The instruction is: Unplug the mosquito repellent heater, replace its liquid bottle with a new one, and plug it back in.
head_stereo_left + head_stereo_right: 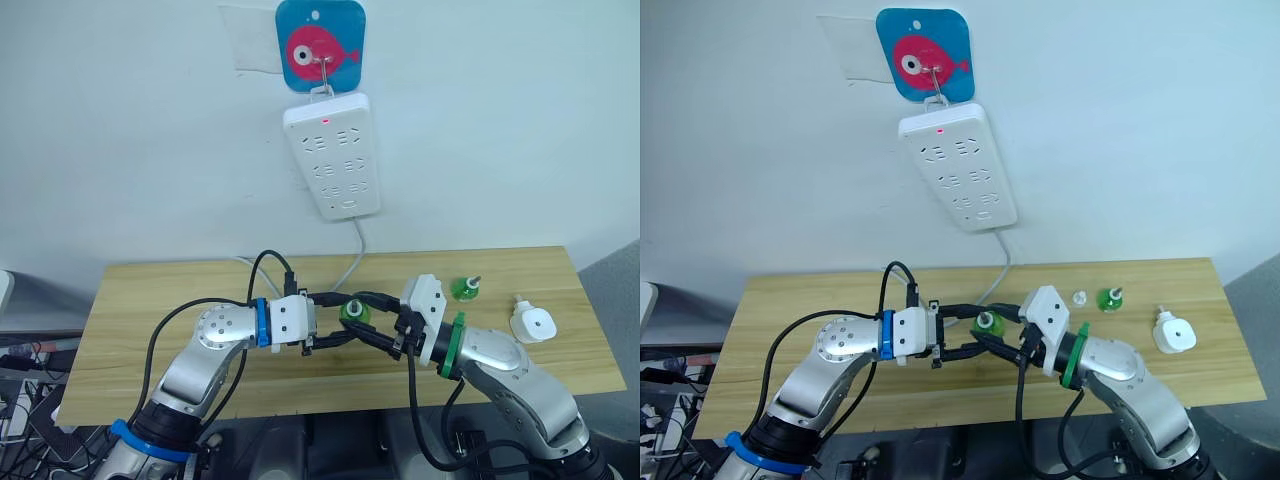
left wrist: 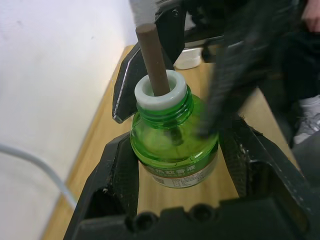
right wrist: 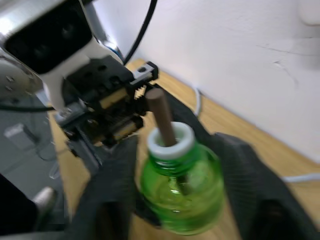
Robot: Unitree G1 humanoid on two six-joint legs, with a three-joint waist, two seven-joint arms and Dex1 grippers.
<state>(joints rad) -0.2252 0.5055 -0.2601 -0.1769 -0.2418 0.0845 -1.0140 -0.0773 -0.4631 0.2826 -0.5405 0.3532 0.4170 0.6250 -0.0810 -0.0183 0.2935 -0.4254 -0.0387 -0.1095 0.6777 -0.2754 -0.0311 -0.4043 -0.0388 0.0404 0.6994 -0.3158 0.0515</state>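
The mosquito repellent heater (image 1: 533, 325) lies unplugged at the right end of the wooden surface (image 1: 180, 290), a second green bottle (image 1: 465, 289) just beside it. Above mid-surface, an uncapped green bottle (image 1: 354, 311) is held upright in the air, wick up, between both grippers: the left gripper (image 1: 335, 318) has its fingers clamped on the body, and the right gripper (image 1: 385, 320) brackets it, though I cannot tell whether it grips. The heater is nearer the right arm. The power strip (image 1: 331, 152) hangs on the wall above.

Both hands (image 1: 352, 322) partly closed around the green bottle
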